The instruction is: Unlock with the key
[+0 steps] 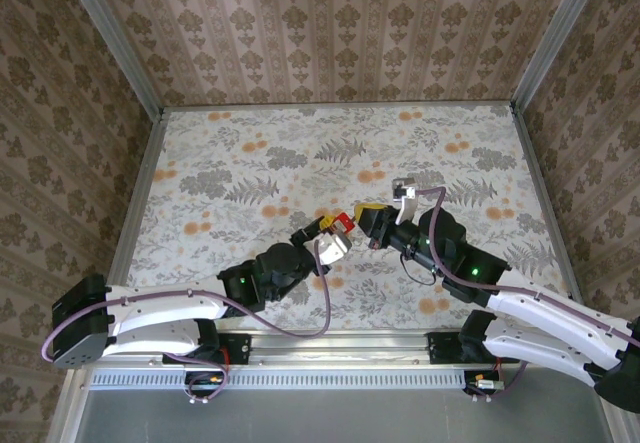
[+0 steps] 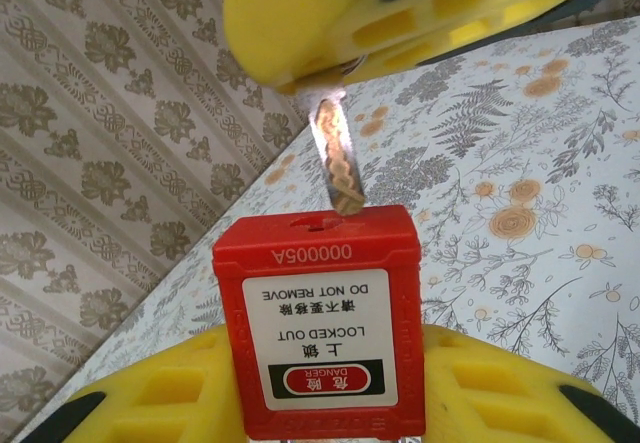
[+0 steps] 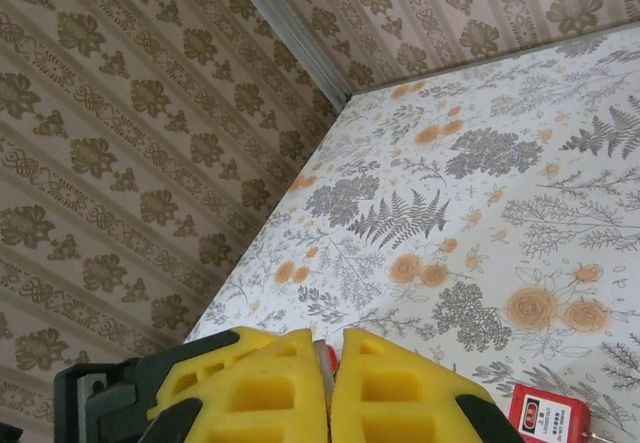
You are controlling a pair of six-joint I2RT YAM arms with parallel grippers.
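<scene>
In the left wrist view a red padlock [image 2: 320,323] with a white "LOCKED OUT" label stands between the yellow fingers [image 2: 150,403] of my left gripper [image 2: 320,408], which is shut on its body. The brass key [image 2: 338,158] comes down from my right gripper's yellow fingers [image 2: 400,13], and its tip meets the padlock's end face by the keyhole slot [image 2: 320,223]. I cannot tell whether the tip is inside. From above, the left gripper [image 1: 335,235], padlock [image 1: 344,223] and right gripper [image 1: 368,223] meet at mid-table. My right gripper [image 3: 330,363] is shut on the key's thin head [image 3: 322,355].
The floral tabletop [image 1: 300,163] lies open all round the two grippers. Patterned walls [image 1: 330,23] with metal corner rails close the back and both sides. The padlock's corner [image 3: 548,418] shows at the bottom right of the right wrist view.
</scene>
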